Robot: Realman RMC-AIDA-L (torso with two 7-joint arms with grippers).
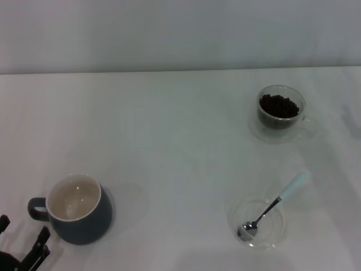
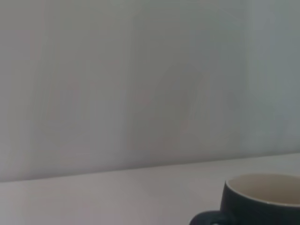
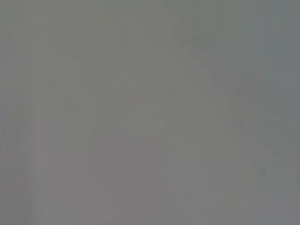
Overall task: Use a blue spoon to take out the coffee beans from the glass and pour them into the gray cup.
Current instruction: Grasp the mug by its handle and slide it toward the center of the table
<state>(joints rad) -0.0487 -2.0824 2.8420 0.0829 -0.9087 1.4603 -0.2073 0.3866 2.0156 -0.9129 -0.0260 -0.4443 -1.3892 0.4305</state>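
Note:
The glass (image 1: 281, 110) with dark coffee beans (image 1: 278, 105) stands at the far right of the white table. The blue spoon (image 1: 274, 204) rests with its metal bowl in a flat clear dish (image 1: 257, 224) at the near right, its pale handle pointing away and to the right. The gray cup (image 1: 76, 208) stands at the near left, cream inside, holding no beans, handle to the left; it also shows in the left wrist view (image 2: 262, 200). My left gripper (image 1: 25, 248) sits at the bottom left corner beside the cup. My right gripper is out of view.
A white table (image 1: 169, 141) covers the whole scene, with its far edge against a pale wall. The right wrist view shows only a plain grey surface.

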